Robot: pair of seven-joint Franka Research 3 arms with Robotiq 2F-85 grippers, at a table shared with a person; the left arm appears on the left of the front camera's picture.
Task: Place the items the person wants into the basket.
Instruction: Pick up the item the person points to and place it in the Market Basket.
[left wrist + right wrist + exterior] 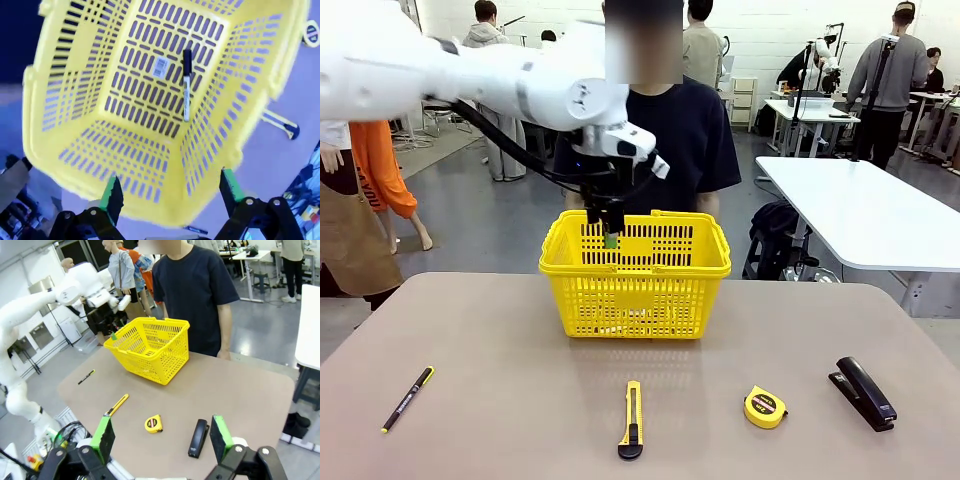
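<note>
The yellow basket (635,278) stands at the table's far middle, in front of the person (670,130) in navy. My left gripper (610,228) hangs open just over the basket's back left rim, nothing between its green pads (112,194). The white marker with black cap (186,85) lies on the basket's floor (150,80). The black pen with yellow tips (408,398) lies at the front left of the table. The black stapler (863,392) lies at the front right. My right gripper (161,439) is open, high above the table's near side with the stapler (199,438) below it.
A yellow utility knife (632,420) lies at the front middle and a round yellow tape measure (765,407) to its right. A white table (870,215) stands beyond at the right. Other people stand in the background.
</note>
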